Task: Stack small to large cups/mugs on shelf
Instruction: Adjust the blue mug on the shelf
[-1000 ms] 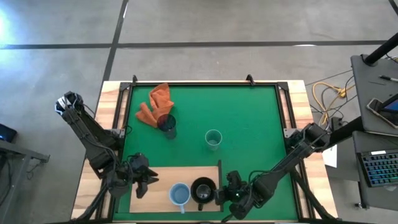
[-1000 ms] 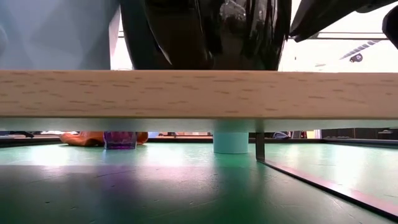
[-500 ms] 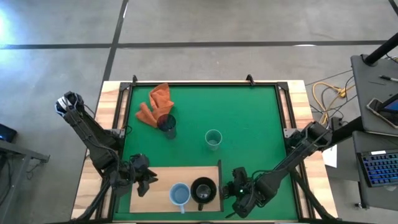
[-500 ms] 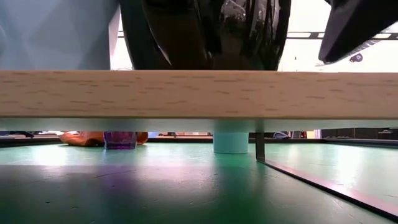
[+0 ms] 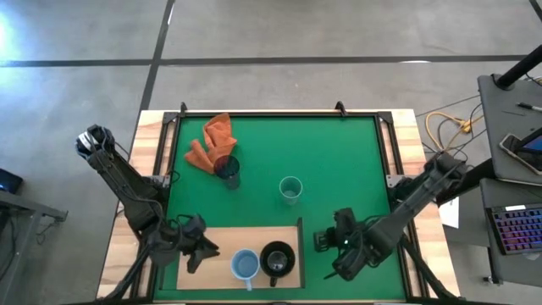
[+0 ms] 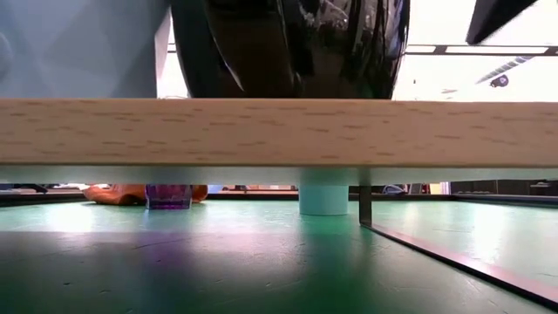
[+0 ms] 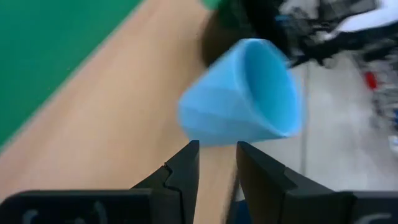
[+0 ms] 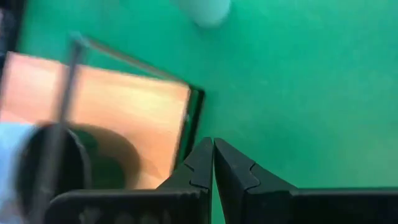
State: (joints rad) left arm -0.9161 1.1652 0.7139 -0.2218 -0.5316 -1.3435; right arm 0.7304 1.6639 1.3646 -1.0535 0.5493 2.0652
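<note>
step: two of four vessels sit on the shelf (image 5: 222, 246), two are out on the mat; judged mid-task, left arm working the light blue mug (image 5: 245, 264).
left gripper (image 5: 196, 252): lower left of the high view, over the shelf's left end, fingers parted with a narrow gap and nothing between them; wrist view has them just short of the mug's side.
right gripper (image 5: 325, 241): lower right of centre in the high view, over the green mat (image 5: 339, 161) just past the shelf's right edge, fingers pressed together, empty.
light blue mug: on the shelf, bottom centre of the high view, looks empty.
black mug (image 5: 276, 258): on the shelf, just right of the blue one, close or touching, can't tell; inside too dark to read.
teal-green cup (image 5: 290, 189): upright on the mat, centre frame, empty.
purple cup (image 5: 227, 170): upper left of centre, touching the orange cloth (image 5: 212, 140); contents unclear.
next move: probably shutting on the blue mug's wall; needs the gap widened or lined up on the rim first.
risk: tipping the mug, bumping the black one.
</note>
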